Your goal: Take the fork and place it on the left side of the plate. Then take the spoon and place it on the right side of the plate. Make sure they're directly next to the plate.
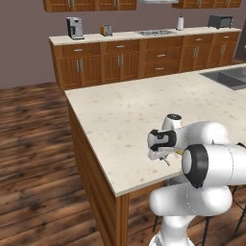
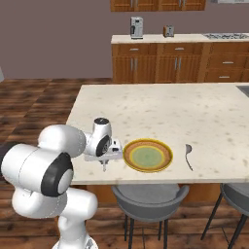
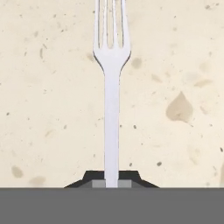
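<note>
- The two-finger dark jaws (image 3: 112, 183) were clenched on the handle of the thin, pale silver fork (image 3: 112, 109), whose tines pointed away from the hand over the speckled cream stone worktop (image 3: 48, 109).
- In the right base view the jaws (image 2: 103, 167) hung low by the near edge of the worktop (image 2: 160, 104), just left of the round yellow plate with the golden-olive rim (image 2: 148, 155); whether the fork touched the surface, I could not tell.
- Beyond the plate to its right lay the small grey metal spoon (image 2: 187, 154), flat on the worktop, apart from the rim.
- From the left base view the jaws (image 1: 165, 160) sat near the worktop's front corner.
- Farther back, a sunken grey sink (image 1: 229, 77) was set in the worktop.
- Against the far wall stood brown wooden cabinets (image 1: 144, 57) with a silver coffee machine (image 1: 74, 28) on top.
</note>
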